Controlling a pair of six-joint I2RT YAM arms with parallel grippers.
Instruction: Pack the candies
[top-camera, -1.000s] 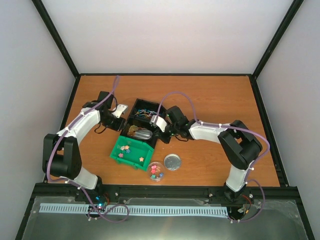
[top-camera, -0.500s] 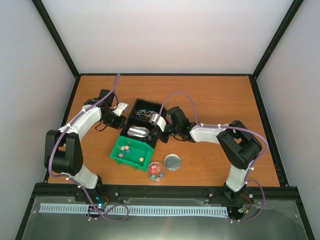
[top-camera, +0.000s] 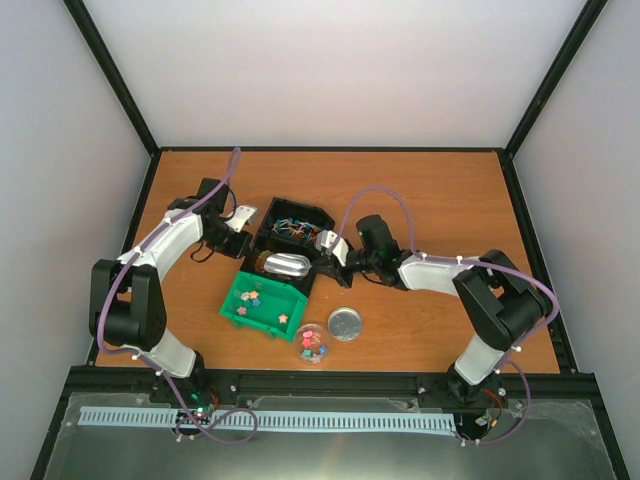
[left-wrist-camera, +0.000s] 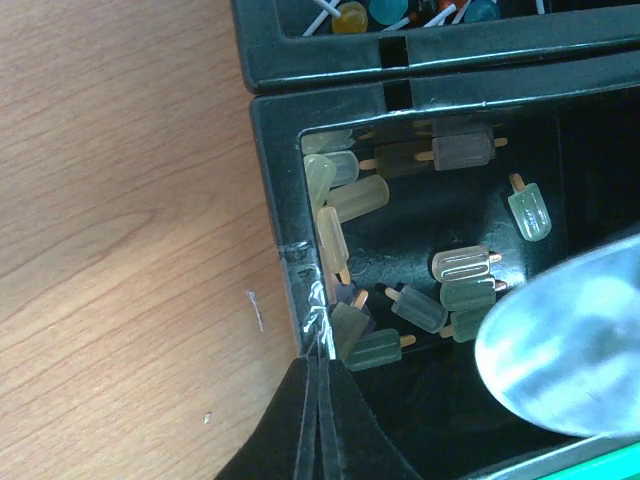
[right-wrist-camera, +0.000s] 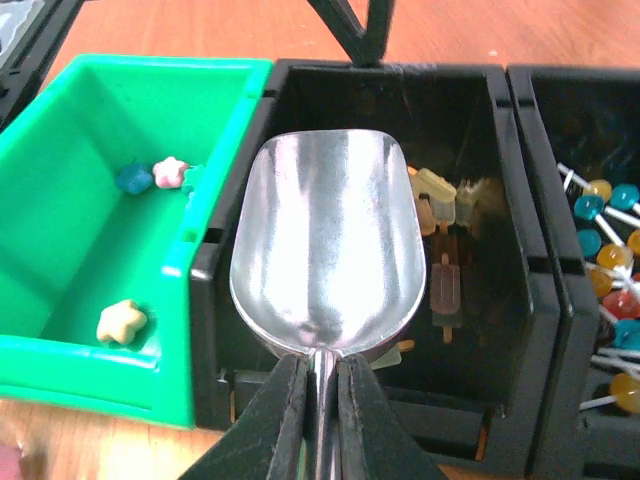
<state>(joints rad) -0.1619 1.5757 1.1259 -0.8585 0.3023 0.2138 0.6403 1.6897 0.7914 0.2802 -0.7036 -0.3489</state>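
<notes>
Star candies (top-camera: 252, 298) lie in the green bin (top-camera: 238, 310); four show in the right wrist view (right-wrist-camera: 122, 320). More candies fill a small clear cup (top-camera: 312, 344) beside the round silver lid (top-camera: 345, 323). My right gripper (top-camera: 328, 255) (right-wrist-camera: 320, 375) is shut on the handle of a silver scoop (top-camera: 286, 265). The scoop (right-wrist-camera: 330, 240) is empty and hangs over the black tray's near compartment, next to the bin. My left gripper (top-camera: 243, 222) (left-wrist-camera: 322, 362) is shut on nothing at the black tray's left wall (left-wrist-camera: 285, 200).
The black tray (top-camera: 322, 214) holds dull popsicle-shaped bits (left-wrist-camera: 460, 265) in the near compartment and colourful lollipops (right-wrist-camera: 610, 240) in the far one. The green bin touches the tray's near side. The cup and lid stand in front, near the table's edge.
My right arm has drawn back to the right, and the scoop has shifted slightly right over the tray. The left arm has stayed at the tray's left wall.
</notes>
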